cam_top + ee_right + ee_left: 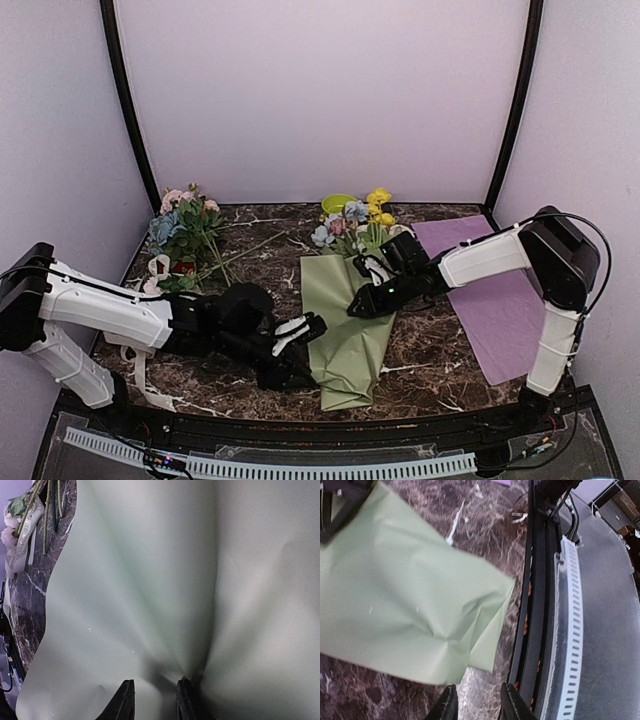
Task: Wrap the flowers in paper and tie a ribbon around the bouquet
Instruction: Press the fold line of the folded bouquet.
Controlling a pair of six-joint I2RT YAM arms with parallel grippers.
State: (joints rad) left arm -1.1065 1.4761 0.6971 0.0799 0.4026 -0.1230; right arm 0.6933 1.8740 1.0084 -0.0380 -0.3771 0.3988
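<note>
On the dark marble surface (440, 350), a loose flower cluster (185, 232) lies at the far left. The cream ribbon (157, 268) is coiled just beside it, well apart from the bouquet.

The left hand (479, 706) hovers low by the cone's narrow near end. Its fingers are partly apart with only bare surface between them, so it holds nothing.

The bouquet (345, 330) lies at centre as a sage-green paper cone. Its flowers (352, 222) point toward the far wall.

The right hand (155, 702) presses on the cone's upper part, part-closed, with creases gathering between its fingers. It does not pinch the paper.

A flat purple sheet (500, 300) lies at the right.

Wrapping is still under way, and the ribbon is not yet tied. The next move probably calls for the left hand to grip the paper's near end while the right holds the paper down.
</note>
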